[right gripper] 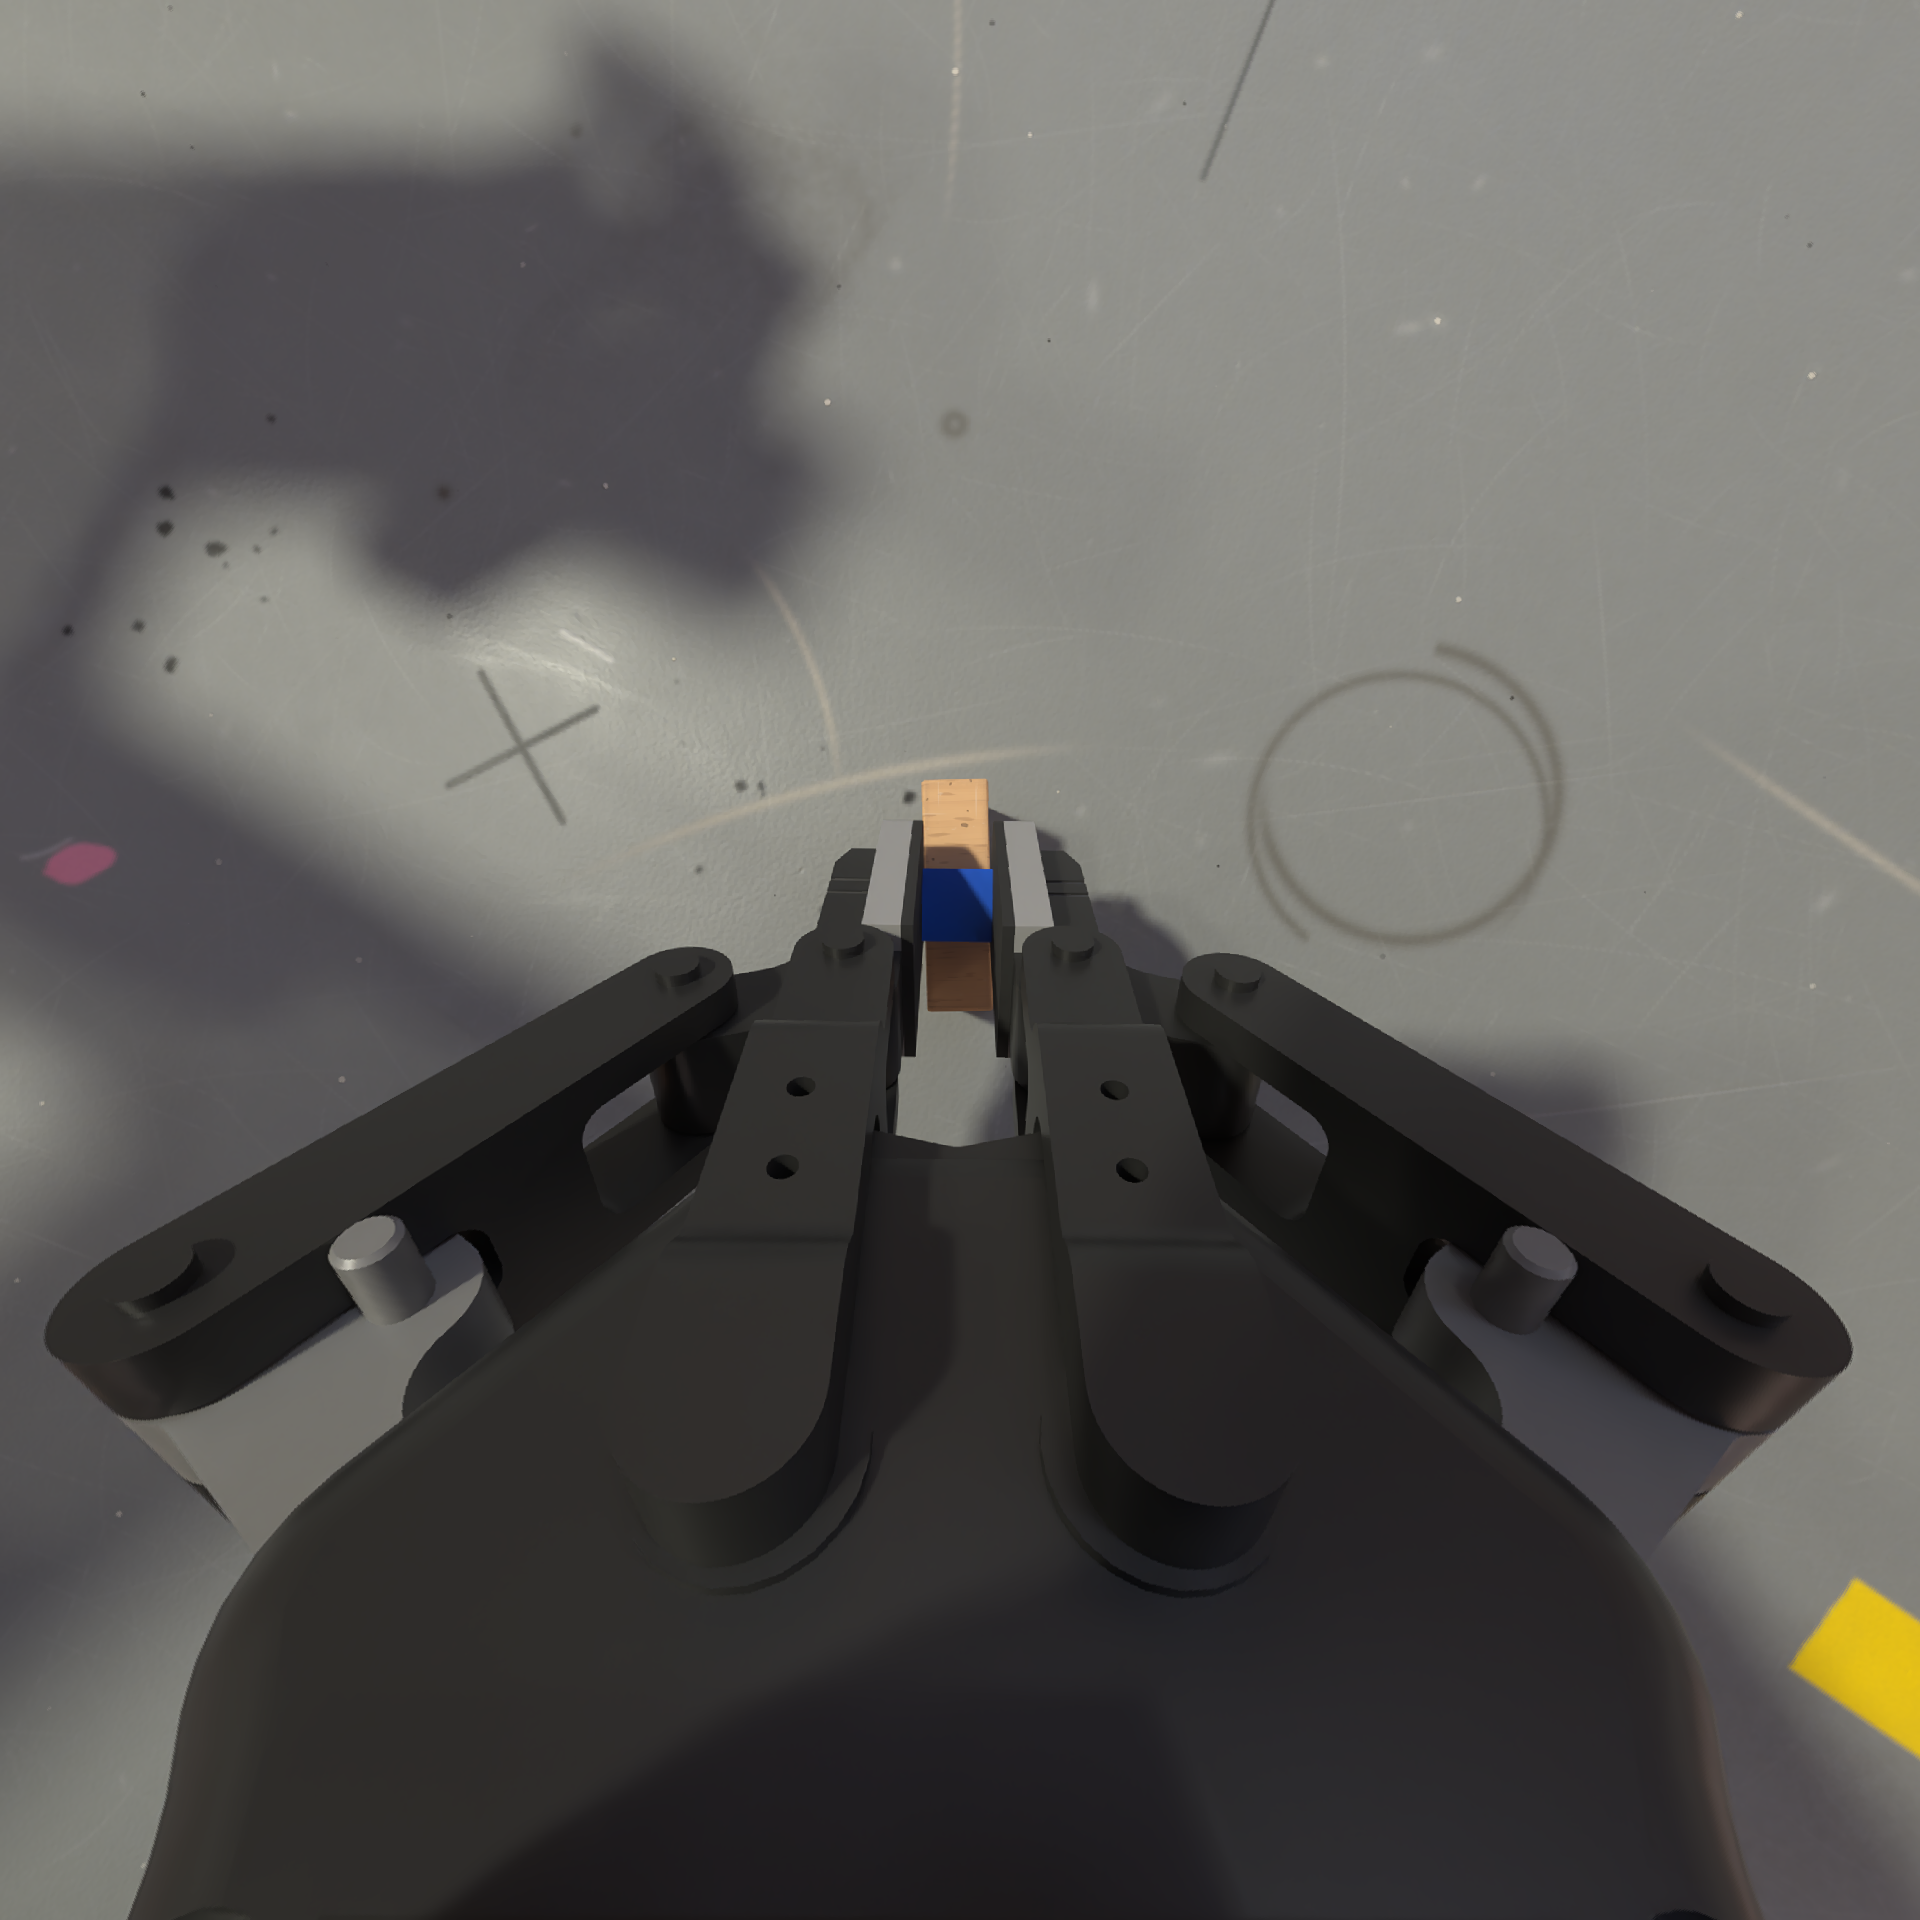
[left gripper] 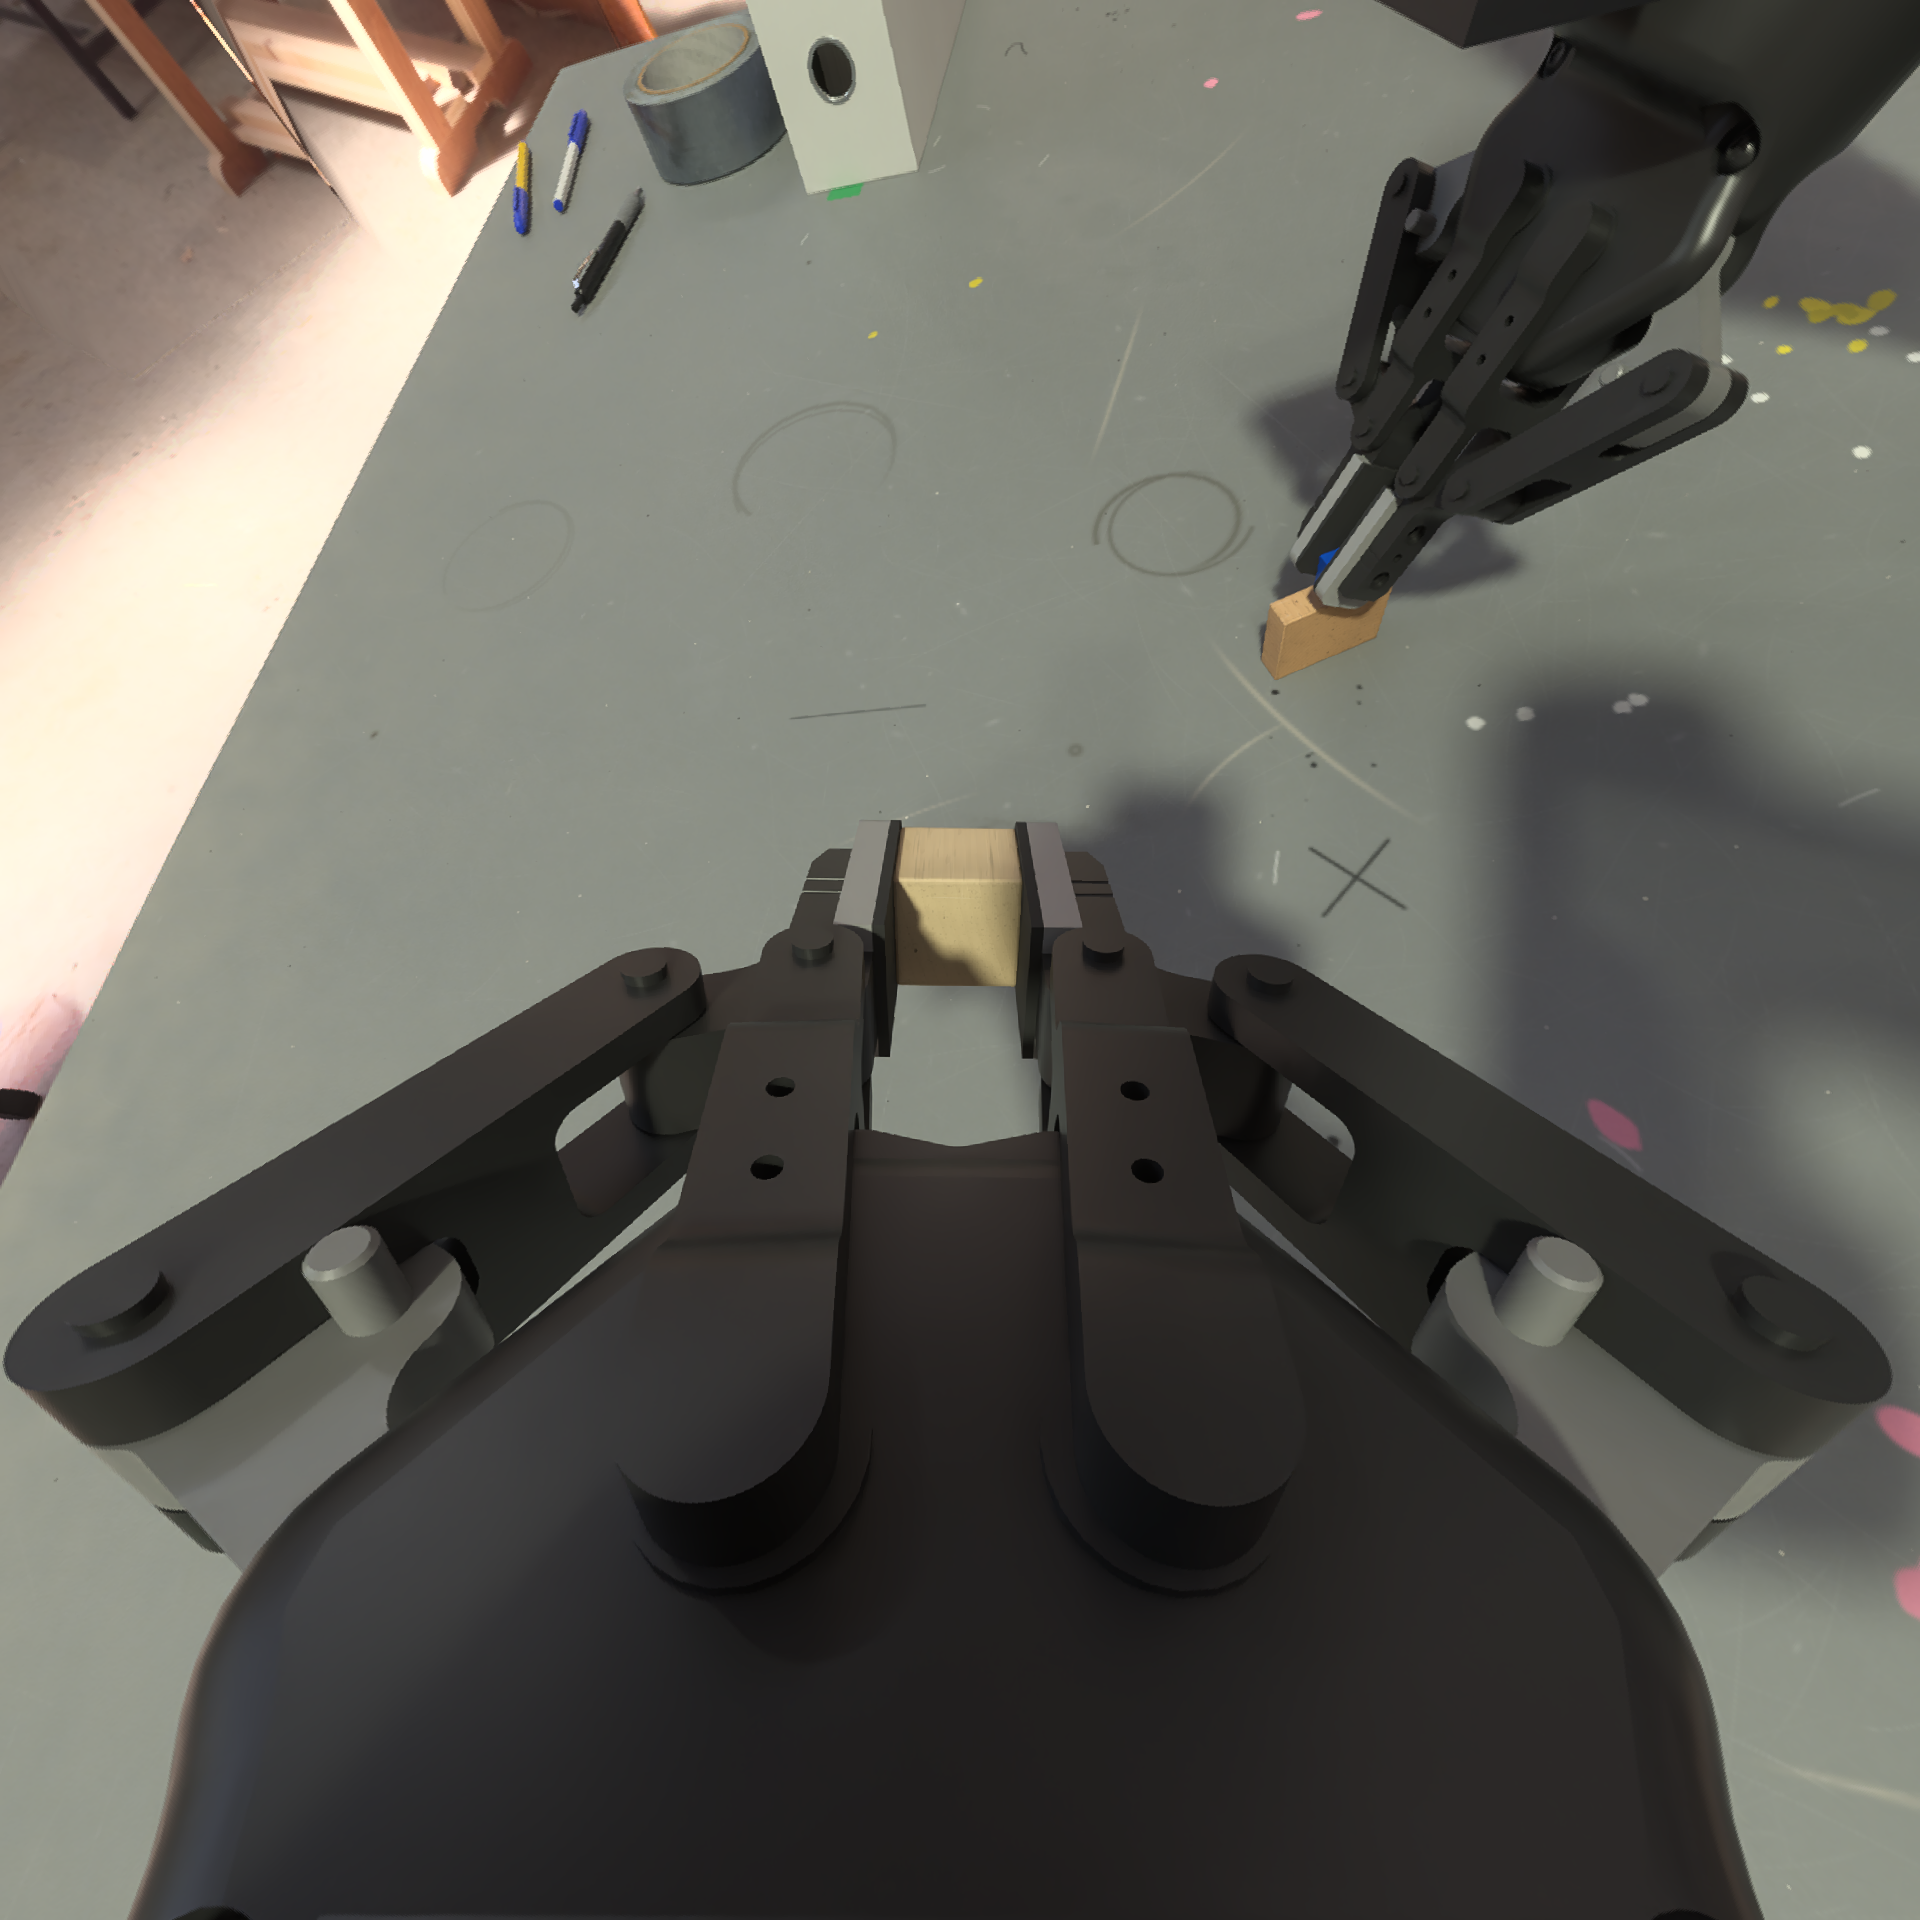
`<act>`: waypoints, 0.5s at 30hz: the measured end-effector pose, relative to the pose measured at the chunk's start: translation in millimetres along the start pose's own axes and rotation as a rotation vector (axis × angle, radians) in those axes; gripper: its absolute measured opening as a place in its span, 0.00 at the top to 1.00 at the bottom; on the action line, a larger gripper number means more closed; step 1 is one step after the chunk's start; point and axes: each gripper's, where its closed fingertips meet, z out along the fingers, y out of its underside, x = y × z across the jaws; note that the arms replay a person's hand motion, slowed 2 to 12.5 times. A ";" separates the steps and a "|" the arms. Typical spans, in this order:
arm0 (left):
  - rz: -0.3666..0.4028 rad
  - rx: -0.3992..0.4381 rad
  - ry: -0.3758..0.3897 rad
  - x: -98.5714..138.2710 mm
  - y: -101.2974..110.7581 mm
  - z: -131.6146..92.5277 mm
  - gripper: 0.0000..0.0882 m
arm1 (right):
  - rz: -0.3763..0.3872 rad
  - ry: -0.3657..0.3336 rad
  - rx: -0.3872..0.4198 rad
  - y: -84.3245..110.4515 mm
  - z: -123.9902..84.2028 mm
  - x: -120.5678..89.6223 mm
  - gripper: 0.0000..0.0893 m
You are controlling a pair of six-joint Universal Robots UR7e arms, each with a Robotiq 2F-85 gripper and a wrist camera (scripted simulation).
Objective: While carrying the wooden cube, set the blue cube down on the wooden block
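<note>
My left gripper [left gripper: 956,883] is shut on a pale wooden cube [left gripper: 954,914] and holds it above the grey table. My right gripper [right gripper: 956,878] is shut on a small blue cube [right gripper: 956,906] directly over a tan wooden block [right gripper: 954,821] that lies on the table. In the left wrist view the right gripper [left gripper: 1340,582] stands at the far right with its fingertips at the top of the wooden block [left gripper: 1322,636]; a sliver of the blue cube [left gripper: 1326,562] shows between the fingers. Whether the blue cube touches the block I cannot tell.
At the table's far end stand a white box with a round hole [left gripper: 847,88], a roll of grey tape [left gripper: 701,109] and three markers [left gripper: 566,187]. The table's left edge [left gripper: 343,499] drops to the floor. A yellow patch [right gripper: 1865,1662] lies at the right.
</note>
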 end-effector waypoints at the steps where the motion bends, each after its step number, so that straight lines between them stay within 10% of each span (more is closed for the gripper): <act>1: 0.000 -0.001 0.000 0.1 0.1 0.1 0.79 | 0.000 0.000 0.000 0.0 0.0 0.0 0.87; 15: 0.001 0.001 -0.002 -0.3 -0.3 -0.5 0.79 | -0.003 0.000 -0.004 -0.1 0.1 0.0 0.87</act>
